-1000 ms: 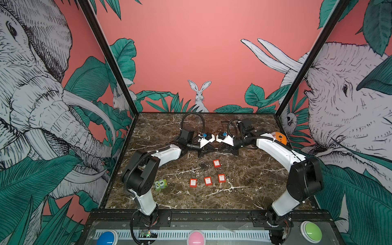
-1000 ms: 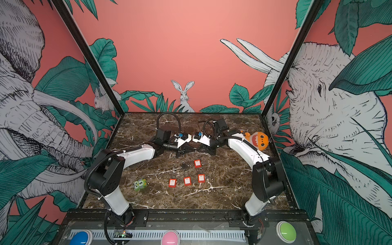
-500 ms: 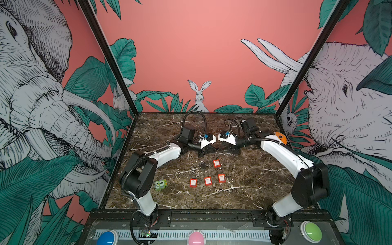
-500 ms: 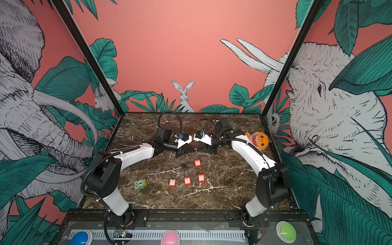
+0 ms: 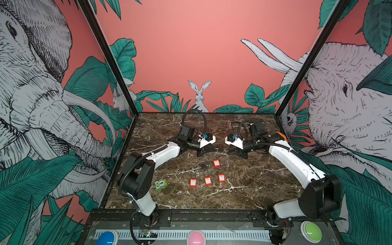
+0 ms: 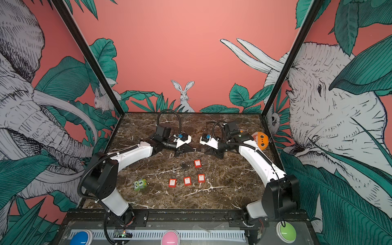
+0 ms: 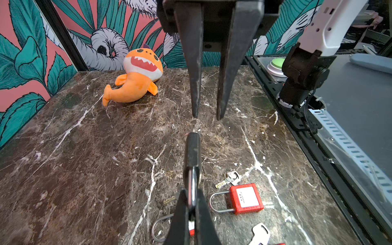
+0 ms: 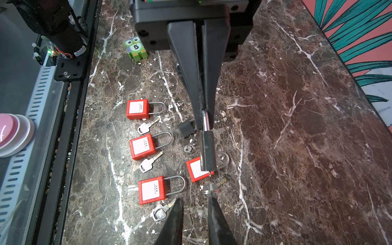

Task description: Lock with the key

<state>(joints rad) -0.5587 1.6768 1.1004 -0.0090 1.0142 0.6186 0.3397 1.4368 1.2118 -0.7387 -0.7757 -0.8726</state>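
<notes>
Nearest, we note four boxy red padlocks (image 5: 208, 181) with steel shackles lying on the glossy, white-veined brown marble table (image 5: 244, 191). At mid-table the left gripper (image 8: 204, 121) is clamped on the shackle of a dark padlock (image 8: 207, 150), held above the table. A ringed key (image 8: 210, 189) projects from its base. The right gripper (image 8: 195, 201) stands slightly parted and empty, just short of the key. Beyond rise coral jungle-print walls (image 5: 191, 42).

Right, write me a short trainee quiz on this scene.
1. How many red padlocks lie on the table?
2. True or false: the left tool is shut on the shackle of the dark padlock.
3. The green owl block shows: A) 3, B) 5, C) 8.
Key: 1 four; 2 true; 3 B.
</notes>
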